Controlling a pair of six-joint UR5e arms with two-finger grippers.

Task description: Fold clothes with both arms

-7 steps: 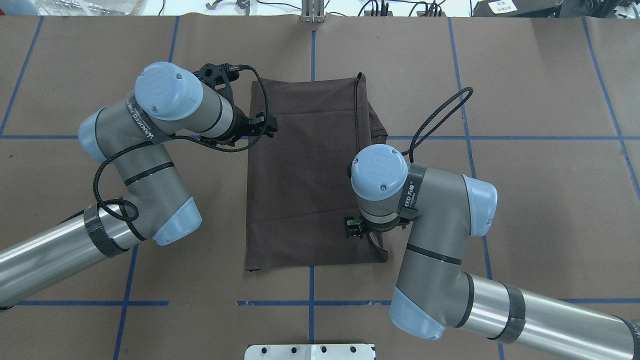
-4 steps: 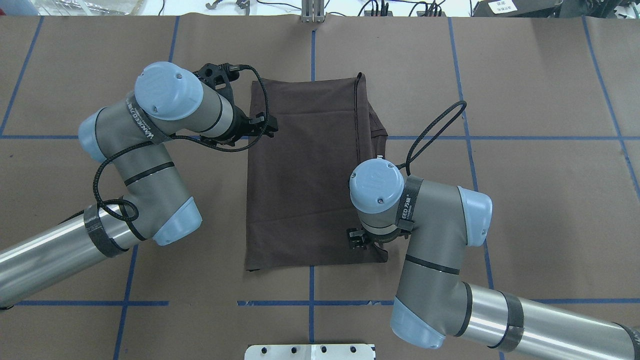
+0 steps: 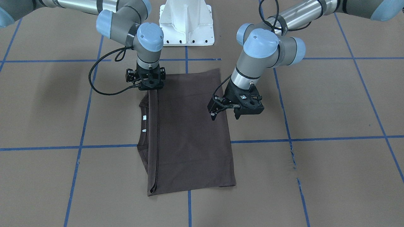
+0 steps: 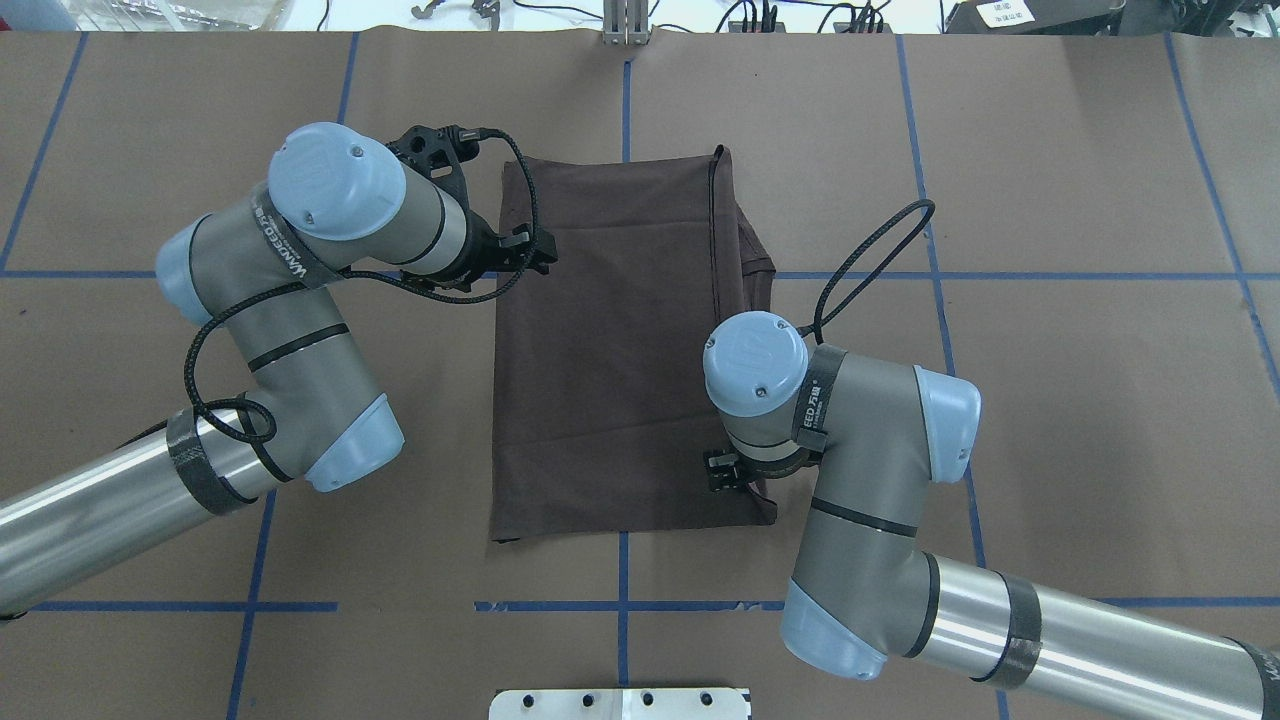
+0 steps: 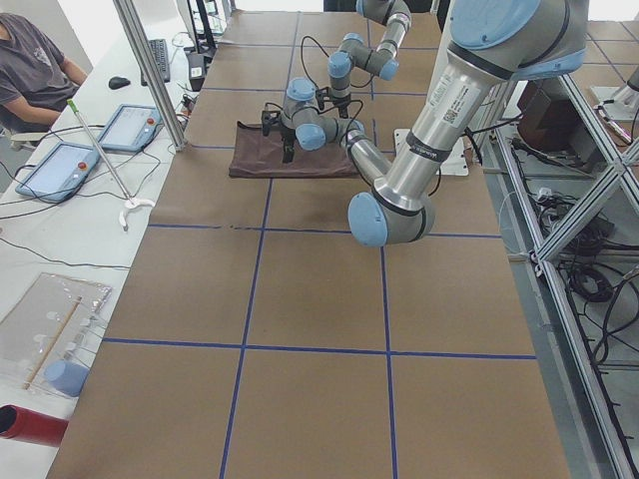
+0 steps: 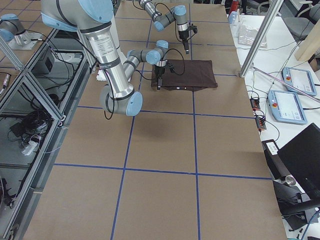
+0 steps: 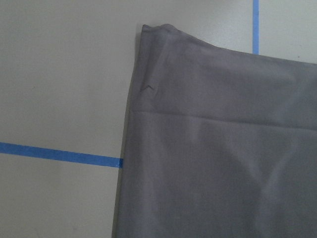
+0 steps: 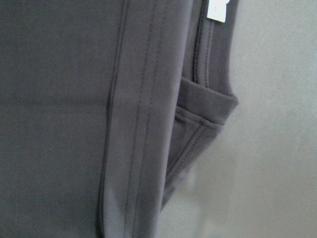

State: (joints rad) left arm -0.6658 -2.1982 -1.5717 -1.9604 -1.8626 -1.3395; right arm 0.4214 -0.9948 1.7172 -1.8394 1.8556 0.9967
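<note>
The dark grey-brown T-shirt (image 4: 620, 350) lies flat, folded into a long rectangle; it also shows in the front view (image 3: 189, 135). Its collar with a small white label (image 3: 143, 123) sticks out on the robot's right side. My left gripper (image 4: 528, 252) hovers open and empty over the shirt's left edge, toward the far end (image 3: 225, 116). My right gripper (image 4: 722, 472) points down at the shirt's near right corner (image 3: 152, 89), at or just above the cloth. Its jaws are open. The wrist views show only cloth (image 7: 223, 163) (image 8: 74, 124) and table.
The white bolted pedestal base (image 4: 620, 703) stands at the table's near edge, behind the shirt. Brown paper with blue tape lines (image 4: 1000, 276) covers the table. An operator (image 5: 35, 60) and tablets (image 5: 60, 165) are on a side bench beyond the table's far edge.
My right gripper has lowered slightly near the shirt's near right corner. The left arm and the shirt have not moved.
</note>
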